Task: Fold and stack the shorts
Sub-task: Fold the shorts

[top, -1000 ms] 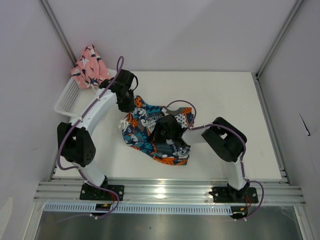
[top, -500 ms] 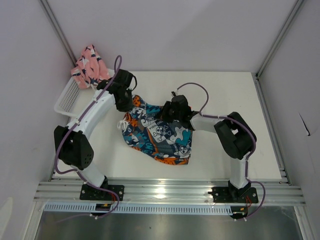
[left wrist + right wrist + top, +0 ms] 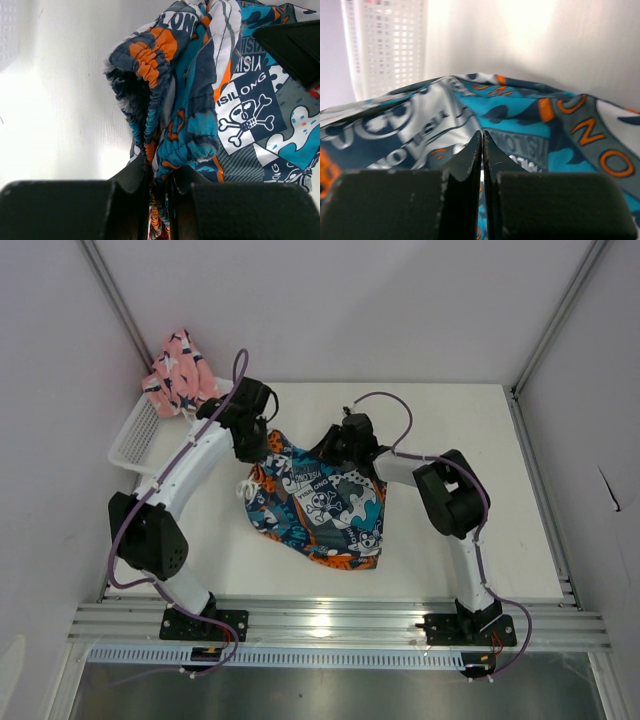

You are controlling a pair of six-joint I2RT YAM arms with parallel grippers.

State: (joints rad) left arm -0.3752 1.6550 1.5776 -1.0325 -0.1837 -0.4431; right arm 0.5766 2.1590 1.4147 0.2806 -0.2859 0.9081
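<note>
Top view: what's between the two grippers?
Only the printed shorts: their far edge runs from the left gripper to the right gripper, seen in the top view.

The printed shorts (image 3: 240, 115) bear the word "ISILONG" in dark letters

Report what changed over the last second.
The right tool swept from the middle of the printed shorts away to their far edge, jaws shut; whether it pinches cloth is unclear. The left tool stays clamped on the waistband, the shorts barely shifted, and the pink shorts still sit at the basket's far end.
</note>
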